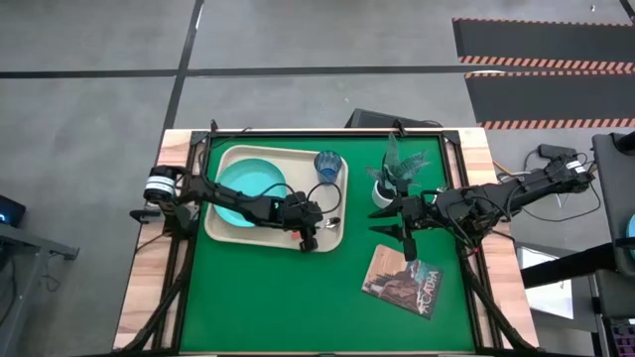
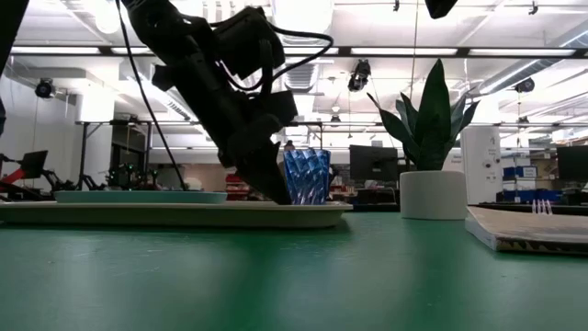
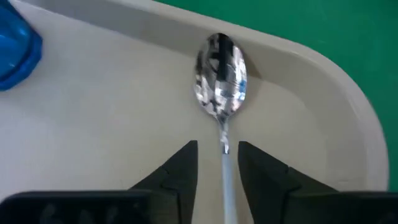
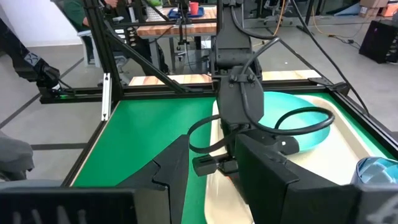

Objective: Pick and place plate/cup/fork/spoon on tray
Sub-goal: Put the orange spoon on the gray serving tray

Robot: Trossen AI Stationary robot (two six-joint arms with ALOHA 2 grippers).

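Against the tray's curved corner rim, your left gripper narrowly straddles the shiny spoon

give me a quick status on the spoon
Left gripper over tray, fingers astride spoon stem. Right gripper idle near plant pot. Nothing blocking.

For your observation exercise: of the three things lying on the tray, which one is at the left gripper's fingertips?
The spoon, between the left gripper's open fingers at the tray's corner; the plate and cup sit farther off.
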